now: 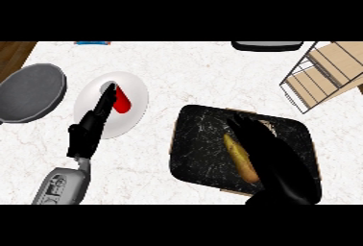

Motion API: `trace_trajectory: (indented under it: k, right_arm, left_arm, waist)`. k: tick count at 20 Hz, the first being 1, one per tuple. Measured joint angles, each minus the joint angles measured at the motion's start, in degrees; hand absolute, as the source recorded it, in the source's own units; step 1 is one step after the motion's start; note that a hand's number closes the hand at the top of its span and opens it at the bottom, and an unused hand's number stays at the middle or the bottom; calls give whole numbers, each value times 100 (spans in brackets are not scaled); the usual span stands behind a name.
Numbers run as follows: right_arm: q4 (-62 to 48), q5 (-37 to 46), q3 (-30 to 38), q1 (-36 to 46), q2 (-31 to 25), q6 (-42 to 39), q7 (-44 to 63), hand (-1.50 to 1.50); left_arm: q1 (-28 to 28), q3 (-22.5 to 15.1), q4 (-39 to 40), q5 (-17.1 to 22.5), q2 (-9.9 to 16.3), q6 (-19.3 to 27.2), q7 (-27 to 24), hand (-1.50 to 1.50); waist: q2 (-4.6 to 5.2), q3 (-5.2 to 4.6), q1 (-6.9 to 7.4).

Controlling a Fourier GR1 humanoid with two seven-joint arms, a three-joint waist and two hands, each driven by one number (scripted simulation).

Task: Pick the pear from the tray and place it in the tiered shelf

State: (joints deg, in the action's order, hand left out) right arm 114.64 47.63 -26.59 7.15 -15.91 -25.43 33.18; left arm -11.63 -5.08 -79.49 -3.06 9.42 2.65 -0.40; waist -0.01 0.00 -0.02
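A yellow-brown pear [239, 156] lies on the black marbled tray [199, 144] at the lower right of the counter. My right hand [273, 158] lies over the tray just right of the pear, fingers stretched toward the tray's far edge and touching the pear's side; part of the pear is hidden under it. The wooden tiered shelf [326, 72] stands at the upper right corner. My left hand [96, 120] reaches over a white plate [135, 115], fingers straight, tips by a red item [123, 102].
A grey round pan or lid [32, 91] sits at the left edge. A dark object [266, 45] shows at the top edge, and a small blue thing [92, 43] at the top left. Wooden surface borders the counter's upper left corner.
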Motion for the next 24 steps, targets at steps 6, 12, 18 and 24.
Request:
trace_trajectory:
  k: [6, 12, 18, 24]
  right_arm:
    - [-225, 373, 59, -63, 132, -31, -200, -150]
    - [-612, 761, 131, -72, 325, 74, -507, -150]
    - [-1057, 1092, 173, -33, 598, 281, -664, -150]
    - [-1323, 1260, 305, -208, 600, 442, -1045, -150]
  left_arm:
    - [179, -42, -444, -145, -155, 14, 310, 0]
    - [169, 67, -303, -243, -258, -78, 187, 0]
    - [201, 112, -390, -349, -318, -127, 218, 0]
    - [228, 251, -454, -341, -300, -268, 249, 0]
  waist:
    - [-2, 1, 5]
    - [-1, 0, 2]
    - [0, 0, 5]
    - [-1, 0, 3]
